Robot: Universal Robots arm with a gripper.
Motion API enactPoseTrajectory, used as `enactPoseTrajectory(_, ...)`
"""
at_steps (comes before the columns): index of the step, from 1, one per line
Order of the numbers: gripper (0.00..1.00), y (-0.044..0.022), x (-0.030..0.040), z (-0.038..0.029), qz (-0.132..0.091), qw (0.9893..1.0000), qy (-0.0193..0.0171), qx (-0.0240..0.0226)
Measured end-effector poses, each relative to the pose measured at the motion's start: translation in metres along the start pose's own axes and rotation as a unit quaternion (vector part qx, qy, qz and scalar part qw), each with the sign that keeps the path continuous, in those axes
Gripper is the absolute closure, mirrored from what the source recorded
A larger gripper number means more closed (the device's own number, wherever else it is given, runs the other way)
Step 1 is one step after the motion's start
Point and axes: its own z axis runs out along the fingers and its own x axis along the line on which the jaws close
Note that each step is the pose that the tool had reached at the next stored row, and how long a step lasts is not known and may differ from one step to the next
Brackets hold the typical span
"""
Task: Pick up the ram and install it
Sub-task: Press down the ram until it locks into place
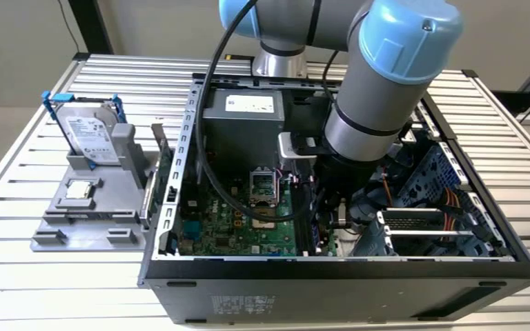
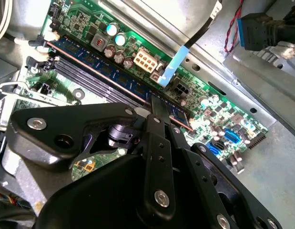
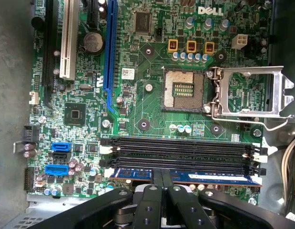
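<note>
Robotics lab – slatted aluminium workbench (image 1: 53,276), open computer case (image 1: 339,276), parts fixture (image 1: 85,221)

One ram (image 3: 185,175), three empty memory slots (image 3: 180,141), one hard drive (image 1: 92,134), one processor chip (image 1: 80,189).

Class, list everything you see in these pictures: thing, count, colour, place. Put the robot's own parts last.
Computer case: one, black, open on the slatted table.
Motherboard: one, green, inside the case.
Ram: one, blue, in the slot nearest the claw.
Empty memory slots: black, beside the ram.
Processor socket: one, open.
Hard drive: one, silver, upright in a grey holder at the exterior view's left.
Arm: one, grey and blue.
Claw: one, black, shut on the ram.
</note>
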Motion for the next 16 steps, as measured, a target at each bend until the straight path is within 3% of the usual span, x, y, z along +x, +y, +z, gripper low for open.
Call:
enactPoseTrajectory(6,1.00,0.0005,0.0000,-0.0100,0.000,1.0000,0.0002,0.0000)
enactPoseTrajectory(16,1.00,0.0009,0.0000,-0.0164,0.000,1.0000,0.0002,-0.0006)
